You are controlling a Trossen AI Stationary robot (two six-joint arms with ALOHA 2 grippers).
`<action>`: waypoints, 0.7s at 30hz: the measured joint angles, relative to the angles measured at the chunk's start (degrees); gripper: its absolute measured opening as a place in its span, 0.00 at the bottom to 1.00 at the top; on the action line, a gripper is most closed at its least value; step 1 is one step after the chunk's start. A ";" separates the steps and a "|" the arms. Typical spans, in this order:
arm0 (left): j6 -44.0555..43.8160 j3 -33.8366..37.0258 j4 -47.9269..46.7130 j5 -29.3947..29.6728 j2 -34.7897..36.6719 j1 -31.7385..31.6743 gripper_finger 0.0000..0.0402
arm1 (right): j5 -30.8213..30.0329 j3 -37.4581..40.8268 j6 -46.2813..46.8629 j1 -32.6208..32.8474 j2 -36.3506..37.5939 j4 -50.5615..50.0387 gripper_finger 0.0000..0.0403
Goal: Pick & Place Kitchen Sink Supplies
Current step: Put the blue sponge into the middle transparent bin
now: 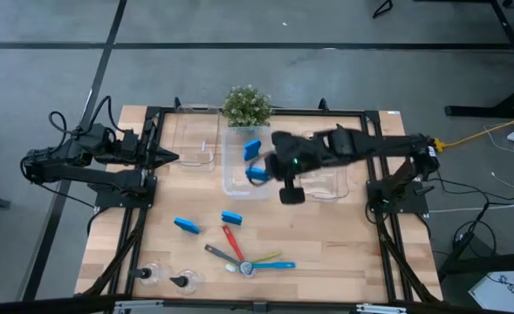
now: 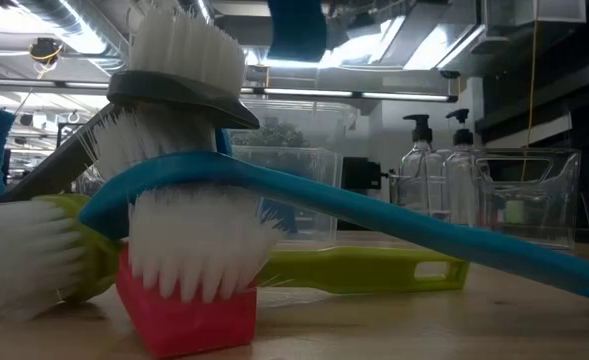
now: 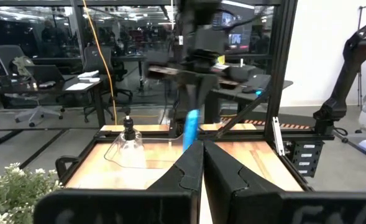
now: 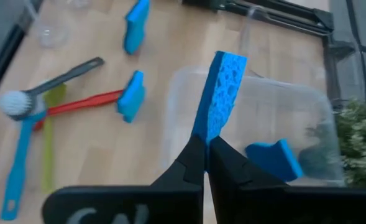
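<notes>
My right pincer (image 4: 205,148), clenched on an upright blue sponge (image 4: 220,93), hangs directly above the middle bin (image 4: 257,99), its drop-off.

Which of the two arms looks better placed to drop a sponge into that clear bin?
The right gripper: it pinches a blue rectangular sponge above the clear plastic bin, while the left gripper, shut, waits at the table's left edge.
</notes>
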State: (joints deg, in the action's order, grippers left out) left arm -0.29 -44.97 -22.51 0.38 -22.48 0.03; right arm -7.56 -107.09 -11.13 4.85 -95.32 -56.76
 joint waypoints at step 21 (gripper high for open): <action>0.00 0.02 0.01 0.00 0.02 0.00 0.01 | 10.45 3.17 -12.61 -16.57 -12.72 8.65 0.01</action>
State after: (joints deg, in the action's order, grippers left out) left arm -0.30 -44.95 -22.50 0.38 -22.46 0.03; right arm 2.89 -103.92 -23.74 -11.72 -108.03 -48.12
